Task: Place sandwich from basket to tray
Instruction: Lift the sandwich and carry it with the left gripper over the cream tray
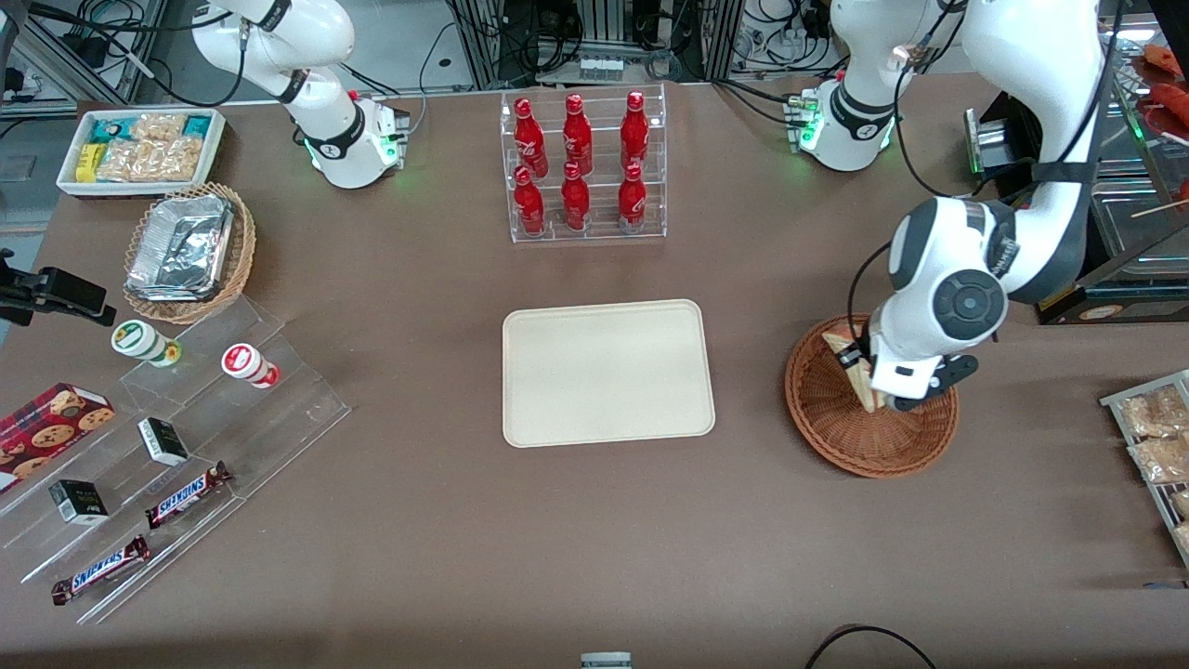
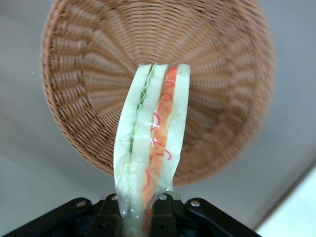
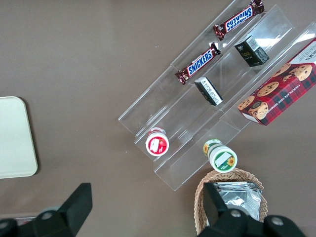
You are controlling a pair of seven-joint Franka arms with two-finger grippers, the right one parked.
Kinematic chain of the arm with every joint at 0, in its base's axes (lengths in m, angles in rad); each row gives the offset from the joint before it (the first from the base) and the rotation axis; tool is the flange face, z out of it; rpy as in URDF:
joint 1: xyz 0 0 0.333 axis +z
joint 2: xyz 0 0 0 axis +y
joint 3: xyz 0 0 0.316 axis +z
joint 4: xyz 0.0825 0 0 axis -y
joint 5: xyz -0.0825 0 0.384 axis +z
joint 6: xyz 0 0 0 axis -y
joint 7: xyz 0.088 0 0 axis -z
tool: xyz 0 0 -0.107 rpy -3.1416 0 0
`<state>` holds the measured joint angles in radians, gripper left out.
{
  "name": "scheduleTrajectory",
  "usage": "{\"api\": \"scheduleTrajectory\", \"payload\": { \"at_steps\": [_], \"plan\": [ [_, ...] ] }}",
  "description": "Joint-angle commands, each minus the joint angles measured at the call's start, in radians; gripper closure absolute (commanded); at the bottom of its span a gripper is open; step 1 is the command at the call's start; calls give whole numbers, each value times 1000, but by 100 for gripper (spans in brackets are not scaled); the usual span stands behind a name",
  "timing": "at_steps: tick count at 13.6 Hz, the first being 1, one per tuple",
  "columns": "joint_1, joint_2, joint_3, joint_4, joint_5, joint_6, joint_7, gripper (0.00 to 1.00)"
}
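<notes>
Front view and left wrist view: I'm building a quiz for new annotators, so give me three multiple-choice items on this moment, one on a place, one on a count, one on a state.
1. Where is the left arm's gripper?
A. over the round reddish-brown woven wicker basket
B. over the flat cream-beige rectangular plastic tray
C. beside the acrylic rack

2. How many red bottles stand in the clear acrylic rack?
A. four
B. six
C. eight

3. What state is the triangular pale-bread sandwich in?
A. lying flat on the tray
B. lying loose in the basket
C. gripped between the fingers, lifted off the basket

Answers: 1 A, the front view shows the gripper above the basket's bowl. 2 B, two rows of three. 3 C, the left wrist view shows the sandwich clamped at its base, the basket bare below it.
</notes>
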<state>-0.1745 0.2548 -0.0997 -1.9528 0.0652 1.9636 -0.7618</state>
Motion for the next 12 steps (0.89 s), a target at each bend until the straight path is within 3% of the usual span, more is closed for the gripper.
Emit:
{"api": "scheduleTrajectory", "payload": {
  "at_steps": [1, 7, 9, 12],
  "plan": [
    [-97, 32, 8, 47, 5, -19, 10, 100],
    [-321, 236, -9, 259, -88, 38, -8, 100],
    [-390, 322, -9, 358, -142, 63, -88, 100],
    [-492, 441, -6, 503, -137, 69, -224, 100]
  ]
}}
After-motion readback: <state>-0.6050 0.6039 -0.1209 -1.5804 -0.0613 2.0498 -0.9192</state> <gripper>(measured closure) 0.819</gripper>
